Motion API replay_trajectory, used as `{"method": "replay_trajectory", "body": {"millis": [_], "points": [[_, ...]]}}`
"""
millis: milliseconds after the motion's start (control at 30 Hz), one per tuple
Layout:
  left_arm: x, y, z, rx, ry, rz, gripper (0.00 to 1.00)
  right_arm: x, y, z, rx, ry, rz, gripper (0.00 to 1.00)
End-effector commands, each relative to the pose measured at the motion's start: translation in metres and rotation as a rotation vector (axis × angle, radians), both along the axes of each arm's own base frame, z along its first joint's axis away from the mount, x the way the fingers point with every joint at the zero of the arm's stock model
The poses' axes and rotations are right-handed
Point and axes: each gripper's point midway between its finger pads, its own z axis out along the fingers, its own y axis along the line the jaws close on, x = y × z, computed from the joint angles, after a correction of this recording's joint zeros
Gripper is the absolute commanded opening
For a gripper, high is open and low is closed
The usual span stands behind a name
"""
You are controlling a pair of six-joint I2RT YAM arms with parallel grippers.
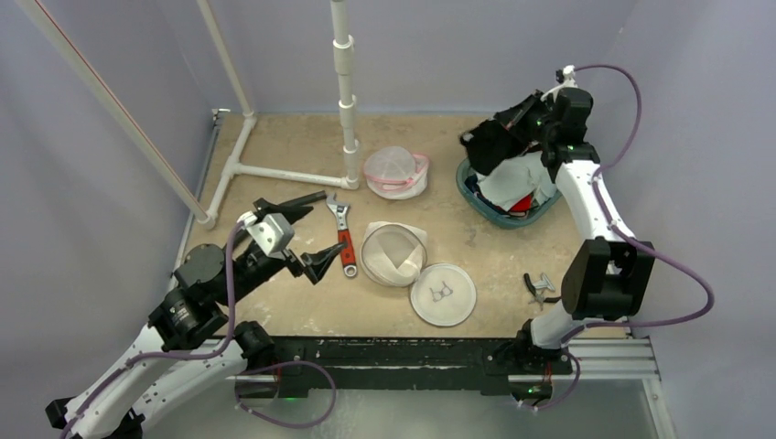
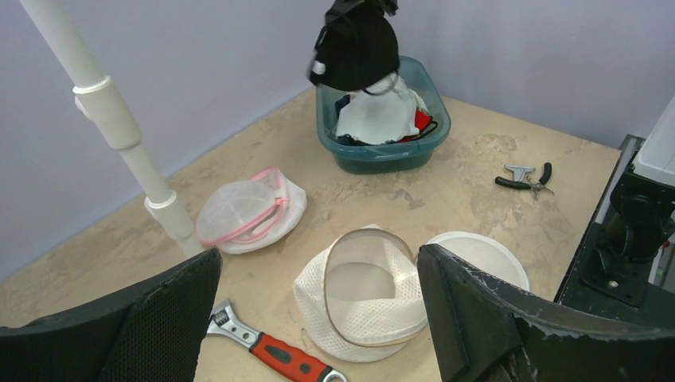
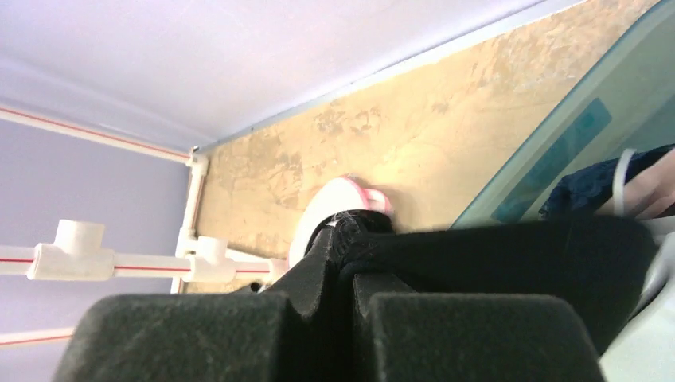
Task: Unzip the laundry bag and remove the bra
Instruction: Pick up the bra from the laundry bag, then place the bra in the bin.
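Closest to the arm bases, a round white disc lies flat on the desk, and small black-handled pliers sit near the right arm. Just beyond the disc and touching it is the white mesh laundry bag, whose mouth gapes open in a wide hoop; the left wrist view looks into it and shows only pale mesh inside. To its left lies a red-handled wrench, and over the desk just left of the wrench hangs the left end effector, jaws spread wide with nothing between them. Farther back, a second mesh bag with pink trim rests beside the foot of an upright white pipe. At the far right, a teal basket holds a heap of white, red and dark cloth. Above the basket's left rim, the right end effector is clamped tight on the black bra, which hangs from it clear of the laundry bag; the right wrist view shows the dark fabric pinched between the closed pads.
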Motion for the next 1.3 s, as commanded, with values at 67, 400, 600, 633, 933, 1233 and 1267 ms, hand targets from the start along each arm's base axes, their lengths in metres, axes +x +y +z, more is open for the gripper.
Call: {"method": "replay_trajectory", "body": {"millis": [67,400,600,633,933,1233,1267], "points": [[-0.004,-0.012,0.001,-0.077,0.02,-0.049,0.91,-0.004,0.003,0.055,-0.053,-0.168,0.013,0.0],[-0.007,-0.017,-0.014,-0.069,0.049,-0.075,0.92,-0.004,0.014,0.082,-0.044,-0.297,0.091,0.0],[-0.007,-0.023,-0.025,-0.082,0.085,-0.094,0.92,0.005,0.003,0.097,-0.081,-0.325,0.056,0.0],[-0.007,-0.024,-0.026,-0.083,0.092,-0.1,0.92,0.006,-0.002,0.085,-0.078,-0.302,0.04,0.0],[-0.01,-0.027,-0.027,-0.095,0.133,-0.112,0.92,0.009,-0.033,-0.003,-0.062,-0.163,-0.013,0.0],[-0.014,-0.029,-0.027,-0.108,0.156,-0.13,0.93,0.041,-0.05,0.006,-0.095,-0.16,-0.016,0.0],[-0.014,-0.029,-0.028,-0.108,0.157,-0.131,0.93,0.042,-0.051,-0.005,-0.095,-0.137,-0.017,0.0]]}}
